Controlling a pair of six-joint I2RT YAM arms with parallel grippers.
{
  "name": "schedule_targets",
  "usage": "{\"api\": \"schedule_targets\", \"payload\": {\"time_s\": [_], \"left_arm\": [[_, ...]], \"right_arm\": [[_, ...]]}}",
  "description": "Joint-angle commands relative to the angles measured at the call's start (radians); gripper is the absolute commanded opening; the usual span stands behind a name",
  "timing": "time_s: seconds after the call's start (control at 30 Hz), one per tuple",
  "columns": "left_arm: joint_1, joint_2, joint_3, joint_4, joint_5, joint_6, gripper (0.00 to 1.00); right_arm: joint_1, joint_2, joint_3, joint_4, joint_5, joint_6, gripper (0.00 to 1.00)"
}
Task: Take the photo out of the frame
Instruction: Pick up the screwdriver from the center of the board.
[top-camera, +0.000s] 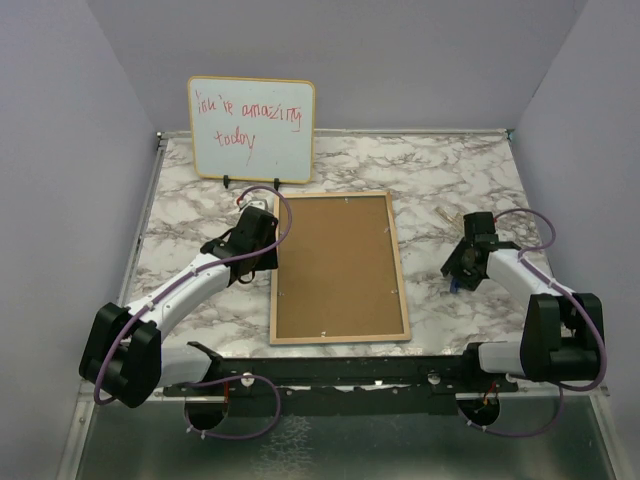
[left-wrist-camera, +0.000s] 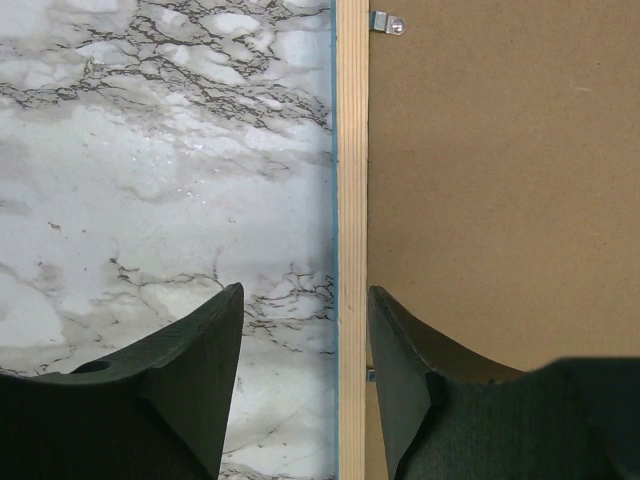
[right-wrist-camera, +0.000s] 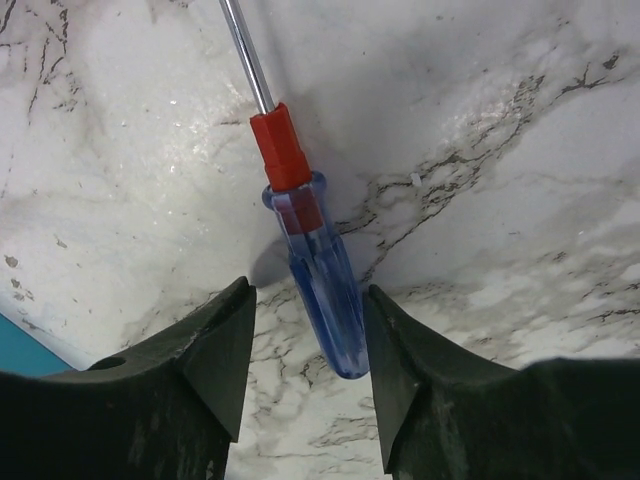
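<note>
On marbled table (top-camera: 440, 170): frame (top-camera: 340, 265), seemingly face-down.

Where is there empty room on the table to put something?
Bare marble table lies back right, between the white whiteboard with red writing and the right wall. Crowded: the left gripper straddles the left rim of the brown-backed, wood-rimmed frame; the right gripper brackets a blue-handled screwdriver.
</note>
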Motion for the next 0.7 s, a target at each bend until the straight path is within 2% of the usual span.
{"api": "schedule_targets", "payload": {"time_s": [0.0, 0.1, 0.2, 0.23, 0.3, 0.33, 0.53, 0.63, 0.67], "left_arm": [[0.006, 0.0, -0.006, 0.006, -0.008, -0.003, 0.54], [0.006, -0.006, -0.008, 0.007, -0.009, -0.004, 0.54], [0.006, 0.007, -0.009, 0.007, -0.011, -0.004, 0.54], [0.006, 0.017, -0.006, 0.006, -0.01, -0.003, 0.53], [0.006, 0.033, 0.005, -0.001, -0.009, -0.001, 0.53], [0.006, 0.038, 0.007, -0.002, -0.009, 0.0, 0.52], [0.006, 0.031, 0.002, -0.002, -0.02, -0.009, 0.52], [0.006, 0.022, -0.001, -0.002, -0.017, -0.014, 0.52], [0.006, 0.019, -0.001, -0.001, -0.019, -0.015, 0.51]], "right_arm": [[-0.001, 0.057, 0.009, 0.004, 0.031, 0.003, 0.5], [-0.001, 0.072, 0.014, 0.0, 0.035, 0.001, 0.43], [-0.001, 0.068, 0.01, 0.005, 0.024, -0.003, 0.42], [-0.001, 0.064, 0.008, 0.006, 0.018, -0.005, 0.39], [-0.001, 0.052, 0.001, 0.017, -0.003, -0.012, 0.24], [-0.002, 0.047, -0.003, 0.02, -0.013, -0.013, 0.21], [-0.003, 0.002, -0.016, 0.034, -0.083, -0.038, 0.2], [-0.001, -0.047, -0.023, 0.031, -0.124, -0.046, 0.03], [-0.001, -0.068, -0.028, 0.034, -0.149, -0.048, 0.01]]}}
